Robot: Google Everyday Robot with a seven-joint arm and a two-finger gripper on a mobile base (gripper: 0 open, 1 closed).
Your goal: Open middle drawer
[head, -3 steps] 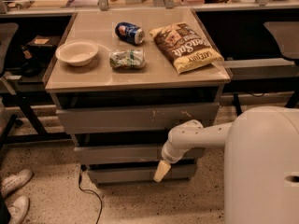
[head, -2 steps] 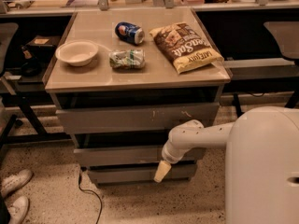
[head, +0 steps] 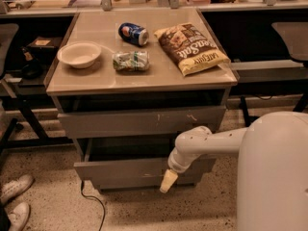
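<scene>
The middle drawer (head: pixel 125 170) is the plain grey front below the scratched top front (head: pixel 139 121). It stands pulled out from the cabinet, with a dark gap above it. My gripper (head: pixel 168 181), a cream tip on the white arm (head: pixel 202 146), points down against the drawer front's lower right part. The lowest front (head: pixel 144 184) shows as a thin strip under it.
The cabinet top (head: pixel 96 78) holds a white bowl (head: pixel 79 54), a crushed can (head: pixel 131 60), a blue can (head: pixel 133 33) and a chip bag (head: pixel 192 47). A black cable (head: pixel 94 203) runs on the floor at front left. White shoes (head: pixel 14 196) are at the lower left. Desks stand on both sides.
The middle drawer front has slid out toward me and the gap above it has widened. My gripper has moved slightly toward me with it.
</scene>
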